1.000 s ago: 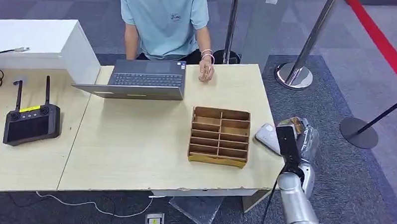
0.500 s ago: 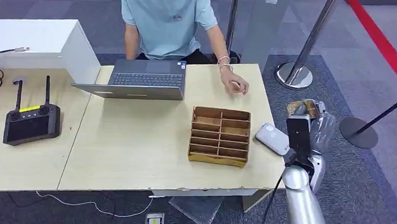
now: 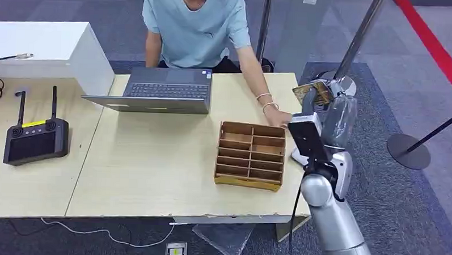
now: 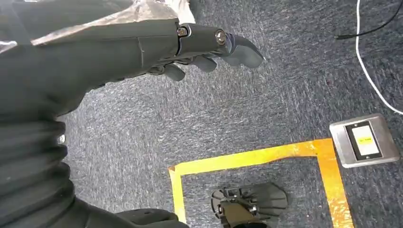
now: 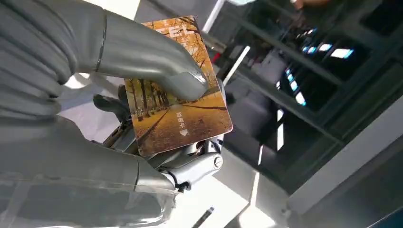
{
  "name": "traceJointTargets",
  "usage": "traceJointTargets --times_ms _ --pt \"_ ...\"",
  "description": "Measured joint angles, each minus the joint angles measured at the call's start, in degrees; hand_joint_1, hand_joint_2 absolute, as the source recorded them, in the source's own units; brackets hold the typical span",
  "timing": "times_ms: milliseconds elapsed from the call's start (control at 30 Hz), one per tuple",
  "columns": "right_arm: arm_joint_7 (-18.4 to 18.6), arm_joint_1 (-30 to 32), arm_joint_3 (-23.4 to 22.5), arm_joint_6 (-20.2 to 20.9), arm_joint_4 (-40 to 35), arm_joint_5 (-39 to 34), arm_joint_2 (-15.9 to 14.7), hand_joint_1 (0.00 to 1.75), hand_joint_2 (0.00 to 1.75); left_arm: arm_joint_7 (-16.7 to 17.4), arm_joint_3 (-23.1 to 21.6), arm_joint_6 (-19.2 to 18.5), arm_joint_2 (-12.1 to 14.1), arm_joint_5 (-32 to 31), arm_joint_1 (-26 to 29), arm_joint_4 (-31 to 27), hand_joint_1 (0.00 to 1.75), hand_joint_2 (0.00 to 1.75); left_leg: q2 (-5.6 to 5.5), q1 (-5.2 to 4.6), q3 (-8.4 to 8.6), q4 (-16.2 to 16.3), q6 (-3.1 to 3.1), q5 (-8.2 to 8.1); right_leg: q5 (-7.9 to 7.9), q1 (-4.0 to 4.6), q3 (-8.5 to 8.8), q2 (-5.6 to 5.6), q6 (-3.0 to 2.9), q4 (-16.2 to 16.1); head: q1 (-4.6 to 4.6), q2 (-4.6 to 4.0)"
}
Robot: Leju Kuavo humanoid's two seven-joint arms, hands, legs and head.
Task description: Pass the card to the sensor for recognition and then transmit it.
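Card up, pinched by the right hand [image 3: 332,117]!
The card [image 5: 178,109] looks thin, stiff, slick: thumb over face, fingers behind, beyond the wooden organiser [image 3: 250,155]; edges offer the person's hand [image 3: 281,117] the safest hold.
Left hand [image 4: 157,42] holds nothing, fingers loosely curled.

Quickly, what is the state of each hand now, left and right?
Left hand: open, holds nothing, fingers apart above the carpet.
Right hand: holds the card under its thumb.
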Motion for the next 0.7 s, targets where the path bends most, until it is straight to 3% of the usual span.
traceJointTargets --times_ms 167,433,567,633,700 --pt "5.5 -4.7 6.6 3.2 1.6 -0.6 -1.3 1.75 1.75 0.2 -0.1 -0.4 -0.2 -0.5 -0.7 0.0 0.00 1.75 -0.03 0.00 -0.02 0.0 0.00 0.00 0.00 0.00 -0.05 -0.01 0.00 0.0 0.02 0.00" --pt "8.7 -9.0 15.6 6.0 5.4 -1.6 -4.1 1.75 1.75 0.4 -1.3 -0.7 -0.6 -1.0 -0.8 0.0 0.00 1.75 -0.02 0.01 -0.23 0.0 0.00 0.00 0.01 0.00 -0.24 -0.01 0.00 0.0 0.04 0.00" --pt "12.7 -14.1 19.2 9.1 9.9 -1.3 -3.3 1.75 1.75 1.1 -1.6 -1.2 -0.7 -1.4 -1.1 0.0 0.00 1.75 -0.02 0.00 -0.32 0.0 0.00 0.00 0.01 0.00 -0.35 0.02 0.00 0.0 0.00 0.00" --pt "12.1 -17.1 20.6 8.6 12.6 -2.0 -2.5 1.75 1.75 1.2 -1.7 -1.4 -0.6 -1.6 -1.5 0.0 0.00 1.75 -0.04 0.02 -0.31 0.0 0.00 0.00 0.01 0.02 -0.34 0.00 0.00 0.0 0.00 0.00" --pt "8.4 -19.1 21.9 5.6 16.5 -4.1 -1.5 1.75 1.75 1.4 -1.8 -1.5 -0.6 -1.7 -1.8 0.0 0.00 1.75 -0.08 0.04 -0.31 0.0 0.00 0.00 0.00 0.05 -0.33 -0.03 0.00 0.0 0.00 0.00"
